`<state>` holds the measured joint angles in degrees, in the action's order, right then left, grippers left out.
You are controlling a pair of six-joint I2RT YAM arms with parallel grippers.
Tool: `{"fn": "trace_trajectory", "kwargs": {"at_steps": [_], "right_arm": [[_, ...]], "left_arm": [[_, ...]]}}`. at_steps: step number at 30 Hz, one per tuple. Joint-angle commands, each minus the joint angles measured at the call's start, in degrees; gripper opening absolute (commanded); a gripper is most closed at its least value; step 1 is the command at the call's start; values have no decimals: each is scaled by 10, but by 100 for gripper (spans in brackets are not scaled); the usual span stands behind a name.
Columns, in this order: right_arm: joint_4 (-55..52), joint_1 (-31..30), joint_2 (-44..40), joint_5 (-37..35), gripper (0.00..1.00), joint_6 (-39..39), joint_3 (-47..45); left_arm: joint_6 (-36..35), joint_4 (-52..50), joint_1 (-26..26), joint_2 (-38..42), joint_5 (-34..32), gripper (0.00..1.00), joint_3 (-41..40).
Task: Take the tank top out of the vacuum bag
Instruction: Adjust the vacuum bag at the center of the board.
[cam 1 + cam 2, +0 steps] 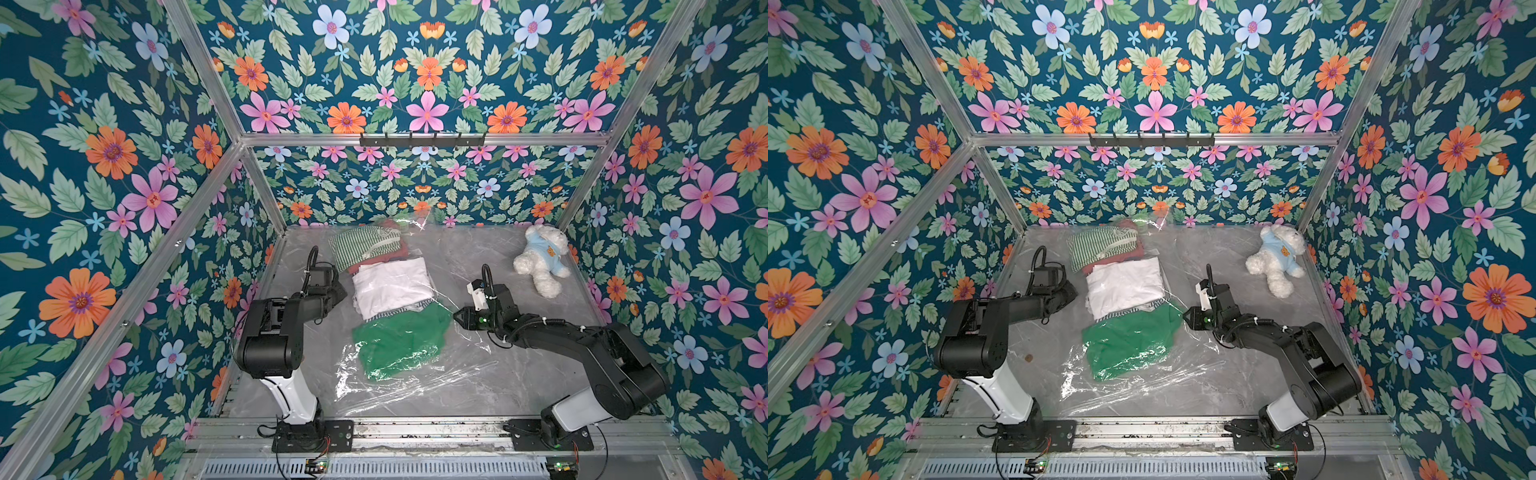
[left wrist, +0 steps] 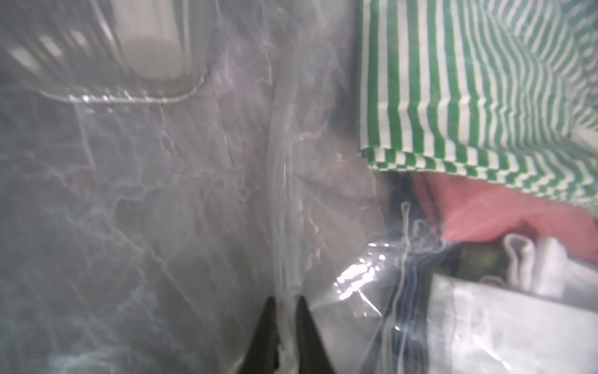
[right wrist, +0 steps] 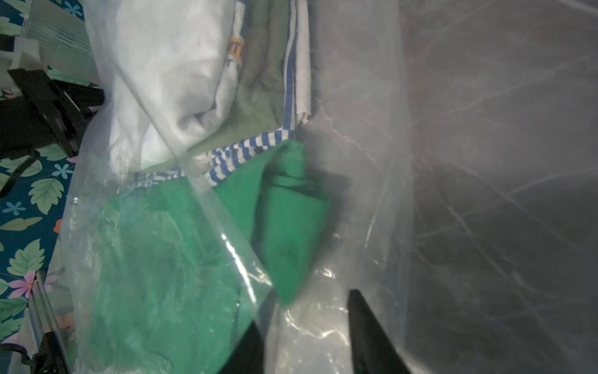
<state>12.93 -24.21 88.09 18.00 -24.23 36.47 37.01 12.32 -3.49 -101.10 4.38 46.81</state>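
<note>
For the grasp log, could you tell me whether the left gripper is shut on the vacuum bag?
Yes, the left gripper pinches a fold of the vacuum bag between its tips.

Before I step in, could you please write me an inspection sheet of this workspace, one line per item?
Surface: grey marble table, partly under the clear bag.
Job's things: bag lies flat, holding a green garment, white garment, striped garment and red garment; which is the tank top, cannot tell.
Clutter: teddy bear in the far right corner; brown disc near the left arm.
Hands: left hand shut on a fold of the bag; right hand with fingers apart, bag film between them.
Cables: black cable loop on each wrist; wires at both arm bases.
Surroundings: floral walls, metal frame, hook rail with nothing hanging.
</note>
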Motion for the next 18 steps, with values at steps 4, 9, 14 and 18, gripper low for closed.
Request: {"fn": "trace_trajectory", "kwargs": {"at_steps": [4, 9, 14, 18], "right_arm": [[-47, 23, 29, -74, 0, 10, 57], [-60, 82, 95, -70, 0, 26, 133], [-119, 90, 195, -80, 0, 82, 278], [-162, 94, 268, -89, 3, 101, 392]], "left_arm": [[16, -14, -14, 35, -7, 0, -39], [36, -10, -40, 81, -24, 0, -89], [73, -12, -91, 132, -55, 0, -138], [112, -12, -136, 174, -91, 0, -176]]}}
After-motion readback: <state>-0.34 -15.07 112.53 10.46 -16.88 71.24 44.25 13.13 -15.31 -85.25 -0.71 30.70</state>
